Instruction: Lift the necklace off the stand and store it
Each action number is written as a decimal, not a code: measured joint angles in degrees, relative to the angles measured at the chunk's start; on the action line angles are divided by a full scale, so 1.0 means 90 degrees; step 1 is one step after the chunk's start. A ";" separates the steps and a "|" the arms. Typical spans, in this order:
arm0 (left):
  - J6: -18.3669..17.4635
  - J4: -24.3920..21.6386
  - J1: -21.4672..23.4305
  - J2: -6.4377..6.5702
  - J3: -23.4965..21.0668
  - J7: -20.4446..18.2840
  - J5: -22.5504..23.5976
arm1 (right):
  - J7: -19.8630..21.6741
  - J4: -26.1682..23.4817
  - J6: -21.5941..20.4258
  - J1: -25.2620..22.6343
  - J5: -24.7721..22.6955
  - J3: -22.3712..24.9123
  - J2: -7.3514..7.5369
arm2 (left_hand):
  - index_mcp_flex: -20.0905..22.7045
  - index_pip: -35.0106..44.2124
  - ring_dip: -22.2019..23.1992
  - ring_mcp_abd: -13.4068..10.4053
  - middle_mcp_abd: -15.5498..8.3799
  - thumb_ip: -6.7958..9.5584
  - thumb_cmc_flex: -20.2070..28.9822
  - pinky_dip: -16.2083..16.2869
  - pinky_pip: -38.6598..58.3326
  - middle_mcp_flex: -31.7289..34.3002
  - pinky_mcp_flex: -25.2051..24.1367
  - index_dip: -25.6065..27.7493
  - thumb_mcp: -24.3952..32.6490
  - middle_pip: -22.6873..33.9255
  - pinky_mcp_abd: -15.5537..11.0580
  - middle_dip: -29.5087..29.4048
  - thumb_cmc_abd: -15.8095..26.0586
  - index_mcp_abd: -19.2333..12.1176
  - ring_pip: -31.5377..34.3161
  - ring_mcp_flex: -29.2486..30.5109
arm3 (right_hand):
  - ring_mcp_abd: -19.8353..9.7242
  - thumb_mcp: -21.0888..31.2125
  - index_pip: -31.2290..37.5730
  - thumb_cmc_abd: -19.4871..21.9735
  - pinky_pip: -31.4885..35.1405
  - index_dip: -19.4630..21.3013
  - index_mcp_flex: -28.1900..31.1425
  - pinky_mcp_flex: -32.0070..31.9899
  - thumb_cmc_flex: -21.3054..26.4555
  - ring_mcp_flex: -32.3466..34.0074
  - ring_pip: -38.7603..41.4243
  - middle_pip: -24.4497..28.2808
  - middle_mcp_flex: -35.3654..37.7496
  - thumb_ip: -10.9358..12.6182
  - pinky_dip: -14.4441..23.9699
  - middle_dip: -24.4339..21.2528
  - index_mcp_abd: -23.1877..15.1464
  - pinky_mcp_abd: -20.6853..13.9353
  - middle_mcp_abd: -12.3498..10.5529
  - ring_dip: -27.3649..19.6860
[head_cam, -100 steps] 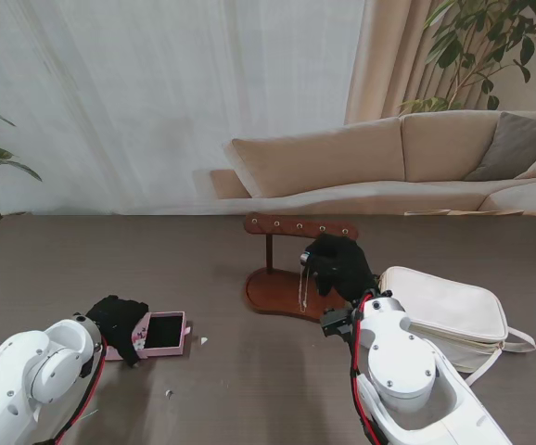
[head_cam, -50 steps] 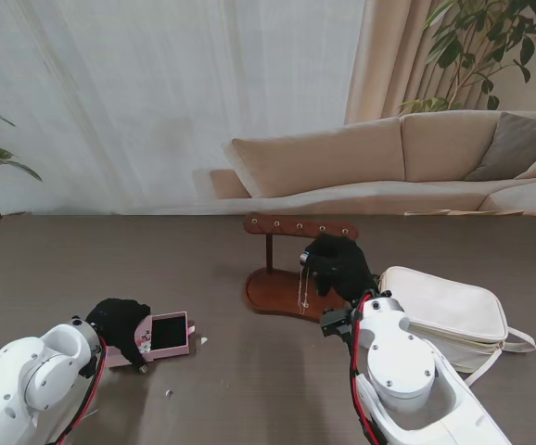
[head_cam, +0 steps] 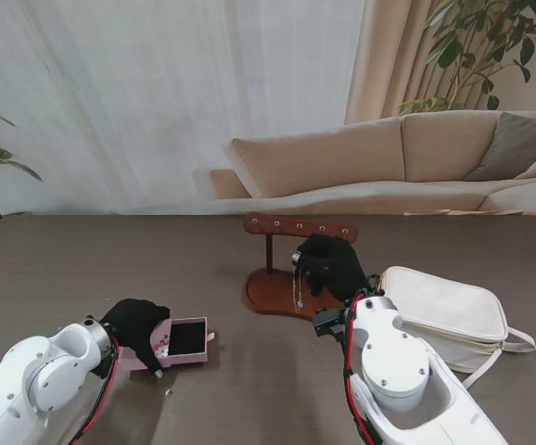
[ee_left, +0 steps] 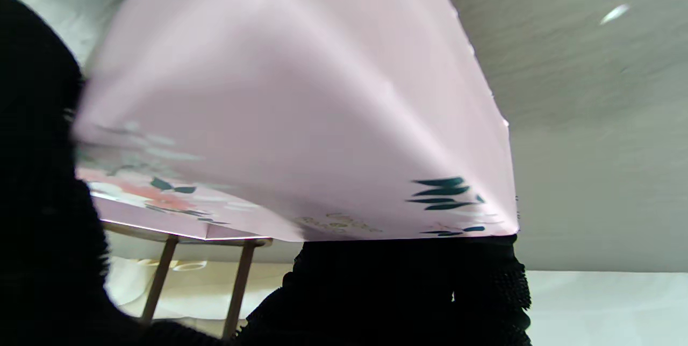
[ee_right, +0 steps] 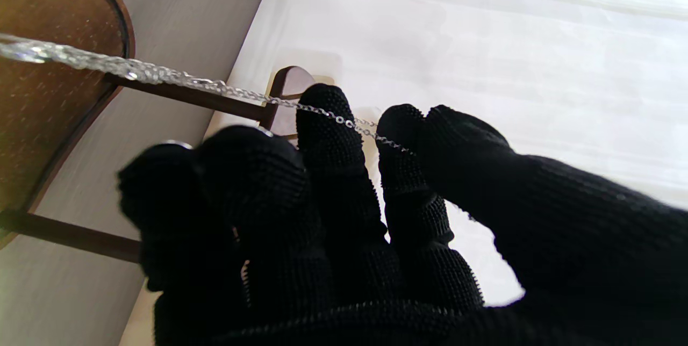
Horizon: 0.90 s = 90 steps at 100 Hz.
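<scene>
A thin silver necklace [head_cam: 298,287] hangs from my right hand [head_cam: 328,264], which is shut on the chain in front of the brown wooden stand [head_cam: 291,264]. In the right wrist view the chain [ee_right: 161,74] runs taut from between the black-gloved fingertips [ee_right: 398,125] toward the stand's round base [ee_right: 54,93]. My left hand [head_cam: 136,324] is shut on a pink box [head_cam: 180,341] with a black lining, open upward, on the table's left side. The left wrist view is filled by the box's pink flowered side [ee_left: 301,120].
A white handbag [head_cam: 449,315] lies on the table right of the stand, close to my right arm. Small white scraps [head_cam: 170,393] lie near the box. A beige sofa [head_cam: 398,158] stands behind the table.
My left hand has slid the pink box to the right, toward the stand. My right hand with the hanging chain has shifted slightly left.
</scene>
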 measured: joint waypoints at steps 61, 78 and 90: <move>-0.0086 -0.0291 -0.0930 -0.0040 0.1087 -0.0236 -0.0665 | -0.0050 -0.0125 0.0217 0.0362 0.0142 -0.0729 -0.0090 | 0.0004 0.0066 0.0013 0.0044 0.0000 0.0000 0.0000 0.0152 0.0104 0.0070 0.0007 -0.0005 -0.0053 0.0000 0.0071 0.0000 0.0000 0.0000 0.0122 0.0021 | 0.0000 0.0000 0.0000 0.0000 0.0000 0.0000 0.0000 0.0000 0.0000 0.0000 0.0000 0.0000 0.0000 0.0000 0.0000 0.0000 0.0000 0.0000 0.0000 0.0000; -0.0085 -0.0183 -0.1149 -0.0094 0.1332 -0.0093 -0.0796 | 0.0012 -0.0107 0.0233 0.0411 0.0147 -0.0876 -0.0102 | 0.0005 0.0069 0.0012 0.0055 0.0000 0.0000 0.0000 0.0208 0.0106 0.0074 0.0007 -0.0005 -0.0054 0.0000 0.0087 0.0000 0.0000 0.0000 0.0146 0.0022 | 0.0000 0.0000 0.0000 0.0000 0.0000 0.0000 0.0000 0.0000 0.0000 0.0000 0.0000 0.0000 0.0000 0.0000 0.0000 0.0000 0.0000 0.0000 0.0000 0.0000; -0.0086 -0.0197 -0.1204 -0.0124 0.1410 -0.0037 -0.0846 | 0.0091 -0.0057 0.0247 0.0453 0.0137 -0.0945 -0.0103 | 0.0005 0.0071 0.0013 0.0058 0.0000 0.0000 0.0000 0.0211 0.0110 0.0078 0.0007 -0.0005 -0.0054 0.0000 0.0093 0.0000 0.0000 0.0000 0.0150 0.0022 | 0.0000 0.0000 0.0000 0.0000 0.0000 0.0000 0.0000 0.0000 0.0000 0.0000 0.0000 0.0000 0.0000 0.0000 0.0000 0.0000 0.0000 0.0000 0.0000 0.0000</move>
